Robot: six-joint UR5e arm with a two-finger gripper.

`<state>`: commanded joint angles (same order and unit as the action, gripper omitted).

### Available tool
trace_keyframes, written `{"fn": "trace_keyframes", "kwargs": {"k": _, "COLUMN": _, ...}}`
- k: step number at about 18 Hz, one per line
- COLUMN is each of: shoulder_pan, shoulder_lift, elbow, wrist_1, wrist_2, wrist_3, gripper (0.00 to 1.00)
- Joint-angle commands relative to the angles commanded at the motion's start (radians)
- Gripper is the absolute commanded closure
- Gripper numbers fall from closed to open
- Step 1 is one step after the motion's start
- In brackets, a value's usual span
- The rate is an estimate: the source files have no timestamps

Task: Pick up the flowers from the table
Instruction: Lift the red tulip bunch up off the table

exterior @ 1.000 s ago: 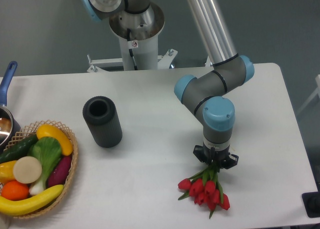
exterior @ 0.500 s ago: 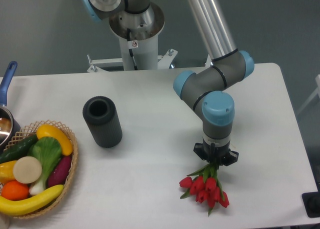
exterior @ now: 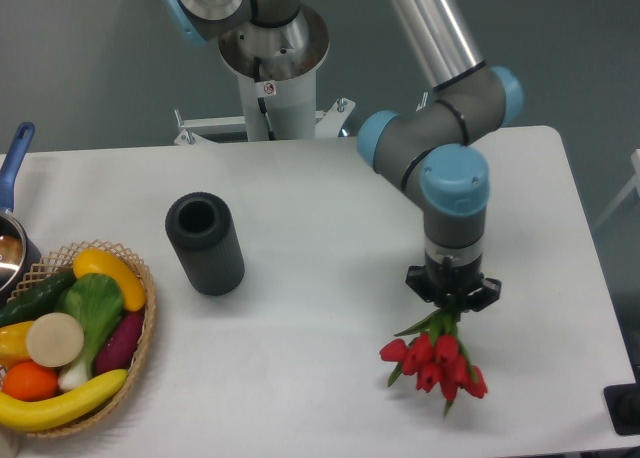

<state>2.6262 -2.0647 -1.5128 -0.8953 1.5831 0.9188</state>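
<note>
Your gripper (exterior: 452,300) looks clamped on the stems of the flowers (exterior: 435,356) at lower right of the frame — the bunch hangs straight below the jaws, blooms pointing down, over the table (exterior: 300,328).

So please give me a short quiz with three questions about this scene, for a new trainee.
1. True or false: the gripper is above the stems of the red tulips.
2. What stands nearest to the wicker basket of toy fruits: A) the tulips, B) the dark cylinder, C) the arm's base?
3. Fill in: the blossoms point toward the ____ edge of the white table.

Key: 1 true; 2 B; 3 front.
</note>
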Motion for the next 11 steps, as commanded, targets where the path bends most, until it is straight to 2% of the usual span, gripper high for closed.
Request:
{"fn": "trace_keyframes", "kwargs": {"k": 3, "shoulder_pan": 0.002, "shoulder_lift": -0.002, "elbow": 0.069, "wrist_1": -0.129, "wrist_2": -0.002, "wrist_3": 0.003, "gripper": 0.92}}
{"fn": "trace_keyframes", "kwargs": {"k": 5, "shoulder_pan": 0.008, "shoulder_lift": -0.005, "elbow": 0.098, "wrist_1": -0.175, "wrist_2": -0.002, "wrist_3": 0.02, "gripper": 0.91}}
{"fn": "trace_keyframes", "kwargs": {"k": 9, "shoulder_pan": 0.014, "shoulder_lift": -0.006, "elbow": 0.132, "wrist_1": -0.23, "wrist_2": 0.0, "wrist_3": 0.043, "gripper": 0.91}}
{"fn": "trace_keyframes", "kwargs": {"k": 11, "shoulder_pan": 0.018, "shoulder_lift": -0.012, "elbow": 0.166, "wrist_1": -0.296, "wrist_2": 0.0, "wrist_3": 0.057, "gripper": 0.91}}
